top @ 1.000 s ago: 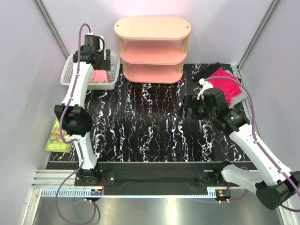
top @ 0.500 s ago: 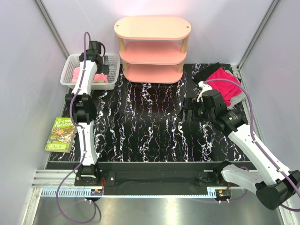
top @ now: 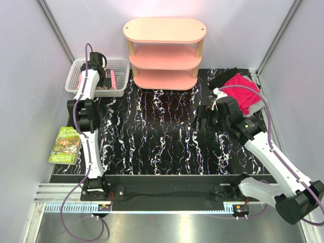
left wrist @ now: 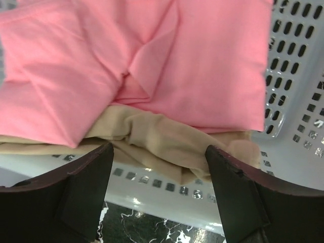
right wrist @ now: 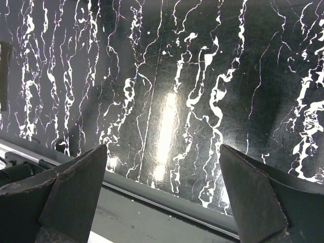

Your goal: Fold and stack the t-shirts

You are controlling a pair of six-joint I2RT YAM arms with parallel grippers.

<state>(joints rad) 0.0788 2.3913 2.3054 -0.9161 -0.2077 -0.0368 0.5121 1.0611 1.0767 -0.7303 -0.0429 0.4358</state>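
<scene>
The light pink t-shirt (left wrist: 167,61) lies crumpled on the tan-beige t-shirt (left wrist: 162,144) inside the white mesh basket (left wrist: 298,76) at far left. The left gripper (left wrist: 159,159) hangs over them, jaws wide apart, gripping nothing. The magenta-red t-shirt (top: 244,87) lies heaped beside the black t-shirt (top: 223,77) at the far right corner of the marbled table (top: 152,131). The right gripper (right wrist: 162,154) hovers over that table, jaws wide apart and empty.

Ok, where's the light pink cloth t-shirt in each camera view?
Top external: the light pink cloth t-shirt shows far left, inside the white plastic mesh basket, mostly hidden.
Left wrist: it fills the upper frame, lying on a tan-beige t-shirt.
Right wrist: not in it.
Shared landmark: the basket; its wall is at the right in the left wrist view.
</scene>
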